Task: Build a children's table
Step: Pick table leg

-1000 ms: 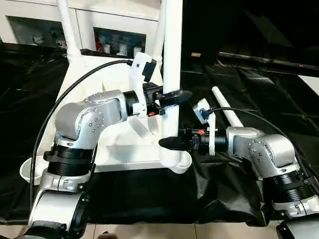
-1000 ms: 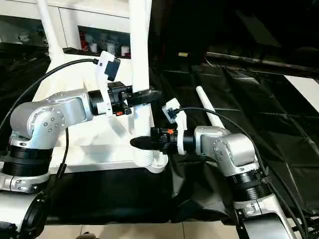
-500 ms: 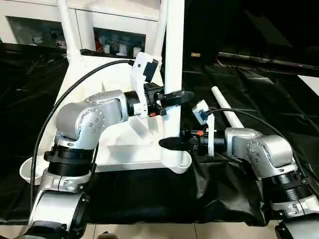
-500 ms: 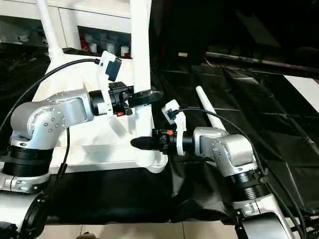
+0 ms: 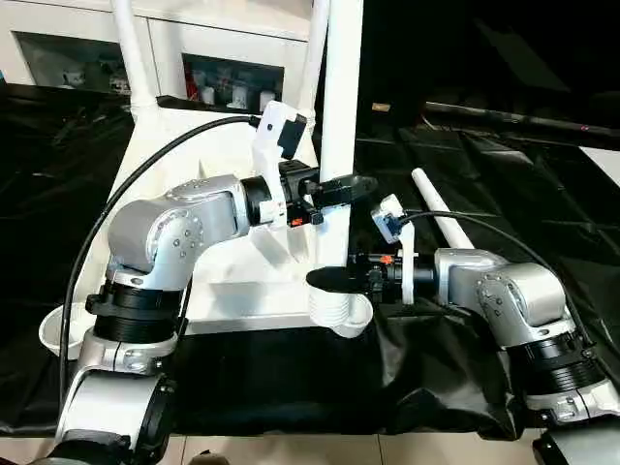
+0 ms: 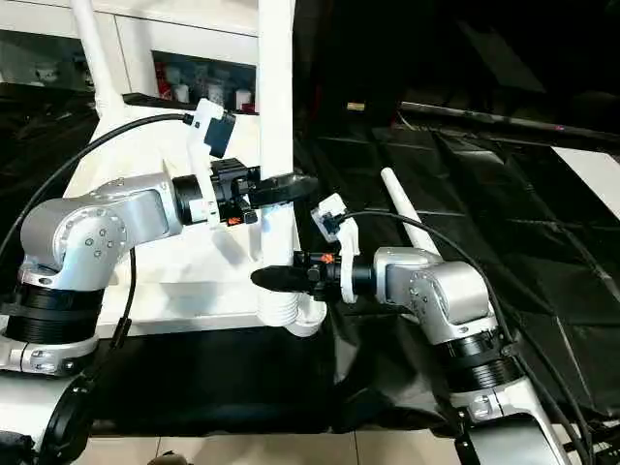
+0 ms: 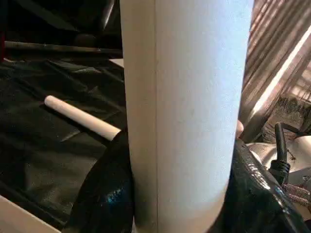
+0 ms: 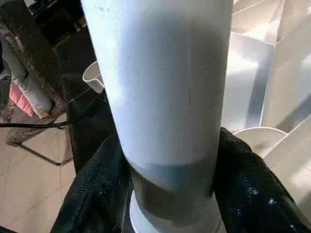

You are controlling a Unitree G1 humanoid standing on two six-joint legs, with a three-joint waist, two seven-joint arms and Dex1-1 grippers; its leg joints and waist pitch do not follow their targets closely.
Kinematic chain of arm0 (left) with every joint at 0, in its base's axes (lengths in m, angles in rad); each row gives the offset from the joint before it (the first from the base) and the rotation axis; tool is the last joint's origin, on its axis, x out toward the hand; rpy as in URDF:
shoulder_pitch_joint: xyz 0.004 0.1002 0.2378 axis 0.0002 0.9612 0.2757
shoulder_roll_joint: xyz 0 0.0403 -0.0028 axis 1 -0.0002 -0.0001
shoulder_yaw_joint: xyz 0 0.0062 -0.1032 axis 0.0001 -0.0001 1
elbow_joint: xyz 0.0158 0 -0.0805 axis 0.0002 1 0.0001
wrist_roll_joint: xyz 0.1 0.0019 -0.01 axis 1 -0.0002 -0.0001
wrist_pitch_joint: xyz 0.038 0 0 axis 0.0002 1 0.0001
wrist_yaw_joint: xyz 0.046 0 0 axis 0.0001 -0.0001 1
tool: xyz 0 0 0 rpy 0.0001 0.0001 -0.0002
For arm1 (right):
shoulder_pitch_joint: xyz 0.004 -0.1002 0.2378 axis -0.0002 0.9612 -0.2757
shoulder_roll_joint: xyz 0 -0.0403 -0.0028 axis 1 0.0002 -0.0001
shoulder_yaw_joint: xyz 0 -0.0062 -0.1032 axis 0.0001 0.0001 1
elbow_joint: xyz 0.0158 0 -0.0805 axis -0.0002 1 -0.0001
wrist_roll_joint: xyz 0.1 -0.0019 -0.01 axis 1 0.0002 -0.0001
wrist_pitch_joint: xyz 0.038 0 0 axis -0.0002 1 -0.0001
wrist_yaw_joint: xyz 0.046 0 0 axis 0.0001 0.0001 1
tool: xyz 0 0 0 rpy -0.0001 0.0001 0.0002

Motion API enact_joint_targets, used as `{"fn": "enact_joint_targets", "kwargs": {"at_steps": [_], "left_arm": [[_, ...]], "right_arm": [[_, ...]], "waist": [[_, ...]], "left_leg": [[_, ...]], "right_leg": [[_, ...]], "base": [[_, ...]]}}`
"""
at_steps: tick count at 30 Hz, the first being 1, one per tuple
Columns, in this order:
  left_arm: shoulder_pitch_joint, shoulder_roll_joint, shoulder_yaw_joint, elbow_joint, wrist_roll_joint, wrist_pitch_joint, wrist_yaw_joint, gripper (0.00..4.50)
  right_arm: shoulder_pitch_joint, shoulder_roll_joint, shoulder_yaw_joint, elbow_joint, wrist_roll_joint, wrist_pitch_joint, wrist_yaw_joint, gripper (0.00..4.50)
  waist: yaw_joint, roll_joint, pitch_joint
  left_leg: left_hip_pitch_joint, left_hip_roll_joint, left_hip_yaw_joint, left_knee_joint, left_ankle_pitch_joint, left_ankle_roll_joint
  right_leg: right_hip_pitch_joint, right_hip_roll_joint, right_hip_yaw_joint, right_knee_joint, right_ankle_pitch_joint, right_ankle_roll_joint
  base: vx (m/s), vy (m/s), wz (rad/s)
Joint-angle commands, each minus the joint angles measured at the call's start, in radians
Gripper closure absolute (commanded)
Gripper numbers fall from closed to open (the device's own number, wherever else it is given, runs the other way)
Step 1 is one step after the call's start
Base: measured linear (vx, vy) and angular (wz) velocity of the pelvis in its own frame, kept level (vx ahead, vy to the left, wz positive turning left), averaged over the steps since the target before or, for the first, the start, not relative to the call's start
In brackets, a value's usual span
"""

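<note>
The children's table top lies upside down on the black-covered work table, its ribbed underside facing up. At its near right corner, the corner closest to the right arm, a white leg is held upright with its foot just above the round corner socket. Two more legs rise from the far corners of the top, and at the near left corner an open socket shows past the left arm. A fourth leg lies flat on the black cover, well to the right of the upright leg.

The left gripper has its two black fingers pressed against opposite sides of the upright leg, about partway up from the socket, closed onto it. The right gripper sits lower on the same leg, just above the socket, with its fingers on either side of the shaft; in the right wrist view they hug the leg closely, gripping it.

Behind the table top stands a white cabinet with glass doors. In the right wrist view, a person's leg shows on the tiled floor beyond the work table's edge.
</note>
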Motion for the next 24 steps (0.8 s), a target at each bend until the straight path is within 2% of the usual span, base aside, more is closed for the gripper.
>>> {"fn": "enact_joint_targets", "kwargs": {"at_steps": [1,2,3,4,5,7,8,9,10,15,16,17,21,23,24], "left_arm": [[-0.014,-0.020,-0.005,-0.018,-0.017,-0.025,-0.015,2.66],[-0.013,-0.021,-0.006,-0.017,-0.021,-0.024,-0.019,2.66],[-0.013,-0.022,-0.004,-0.016,-0.024,-0.020,-0.018,2.10],[-0.012,-0.024,0.002,-0.015,-0.028,-0.014,-0.015,2.10],[-0.011,-0.025,0.002,-0.015,-0.029,-0.014,-0.014,1.97],[-0.009,-0.028,0.007,-0.014,-0.028,-0.022,-0.010,1.94],[-0.004,-0.059,0.042,0.019,0.013,-0.127,0.045,1.87],[-0.004,-0.063,0.047,0.024,0.017,-0.139,0.052,1.75],[0.001,-0.079,0.073,0.043,0.028,-0.196,0.068,1.68],[0.009,-0.110,0.151,0.074,0.030,-0.327,0.105,1.64],[0.009,-0.115,0.171,0.077,0.022,-0.333,0.114,1.64],[0.011,-0.117,0.182,0.078,0.018,-0.340,0.115,1.64],[0.028,-0.108,0.201,0.079,0.007,-0.365,0.103,1.64],[0.032,-0.105,0.201,0.089,0.012,-0.379,0.104,1.64],[0.035,-0.102,0.198,0.099,0.020,-0.395,0.103,1.64]], "right_arm": [[0.018,-0.010,-0.016,-0.005,-0.010,-0.004,-0.022,2.51],[0.026,-0.009,-0.017,-0.007,-0.013,-0.010,-0.027,2.51],[0.028,-0.007,-0.019,-0.007,-0.015,-0.014,-0.031,2.51],[0.034,-0.003,-0.025,-0.007,-0.018,-0.024,-0.040,2.51],[0.035,-0.002,-0.026,-0.006,-0.018,-0.026,-0.042,2.52],[0.035,0.008,-0.040,0.000,-0.021,-0.044,-0.057,2.52],[0.017,0.041,-0.083,0.029,-0.024,-0.087,-0.105,2.52],[0.014,0.046,-0.089,0.033,-0.024,-0.092,-0.112,2.52],[0.000,0.070,-0.121,0.057,-0.024,-0.118,-0.152,2.52],[-0.040,0.122,-0.198,0.138,-0.039,-0.209,-0.279,2.55],[-0.047,0.132,-0.216,0.154,-0.042,-0.232,-0.312,2.56],[-0.049,0.135,-0.224,0.159,-0.041,-0.243,-0.322,2.57],[-0.054,0.139,-0.261,0.173,-0.050,-0.286,-0.370,2.57],[-0.055,0.143,-0.274,0.184,-0.061,-0.301,-0.384,2.57],[-0.056,0.146,-0.282,0.192,-0.066,-0.311,-0.396,2.57]], "waist": [[0.007,0.018,-0.069],[0.008,0.008,-0.069],[0.010,0.011,-0.070],[0.010,-0.003,-0.069],[0.013,0.003,-0.069],[0.017,0.004,-0.068],[0.018,0.004,-0.067],[0.016,0.003,-0.065],[0.018,0.002,-0.068],[0.022,0.006,-0.069],[0.022,0.011,-0.070],[0.022,0.011,-0.071],[0.023,0.007,-0.071],[0.023,0.009,-0.072],[0.022,-0.005,-0.070]], "left_leg": [[0.004,-0.001,0.008,-0.062,-0.124,-0.041],[0.003,-0.001,0.009,-0.061,-0.123,-0.038],[0.004,-0.002,0.008,-0.061,-0.120,-0.039],[0.002,-0.001,0.010,-0.060,-0.118,-0.035],[0.002,-0.001,0.008,-0.061,-0.115,-0.036],[0.005,0.000,0.009,-0.061,-0.117,-0.038],[0.002,0.000,0.008,-0.063,-0.124,-0.038],[0.002,-0.001,0.010,-0.063,-0.135,-0.039],[0.003,-0.001,0.009,-0.062,-0.143,-0.044],[0.006,-0.001,0.009,-0.063,-0.142,-0.053],[0.006,-0.002,0.009,-0.064,-0.143,-0.058],[0.008,-0.001,0.009,-0.062,-0.141,-0.060],[0.007,-0.003,0.010,-0.064,-0.130,-0.052],[0.009,-0.003,0.011,-0.062,-0.124,-0.051],[0.005,-0.004,0.013,-0.063,-0.133,-0.046]], "right_leg": [[0.068,-0.048,0.036,-0.061,-0.170,-0.128],[0.068,-0.048,0.036,-0.062,-0.168,-0.128],[0.069,-0.049,0.036,-0.059,-0.169,-0.129],[0.068,-0.049,0.036,-0.062,-0.177,-0.126],[0.069,-0.050,0.036,-0.058,-0.182,-0.125],[0.065,-0.052,0.037,-0.062,-0.201,-0.119],[0.064,-0.052,0.037,-0.064,-0.209,-0.115],[0.062,-0.053,0.037,-0.069,-0.223,-0.112],[0.064,-0.054,0.036,-0.069,-0.242,-0.104],[0.059,-0.052,0.037,-0.068,-0.238,-0.087],[0.060,-0.052,0.036,-0.065,-0.231,-0.087],[0.059,-0.051,0.037,-0.064,-0.219,-0.087],[0.061,-0.048,0.037,-0.056,-0.159,-0.100],[0.061,-0.046,0.038,-0.054,-0.141,-0.105],[0.062,-0.047,0.037,-0.060,-0.166,-0.099]], "base": [[0.000,0.000,0.00],[0.000,0.000,0.00],[0.000,0.000,0.00],[0.000,0.000,0.00],[0.000,0.000,0.00],[0.000,0.000,0.00],[0.000,0.000,0.00],[0.000,0.000,0.00],[0.000,0.000,0.00],[0.000,0.000,0.00],[0.000,0.000,0.00],[0.000,0.000,0.00],[0.000,0.000,0.00],[0.000,0.000,0.00],[0.000,0.000,0.00]]}}
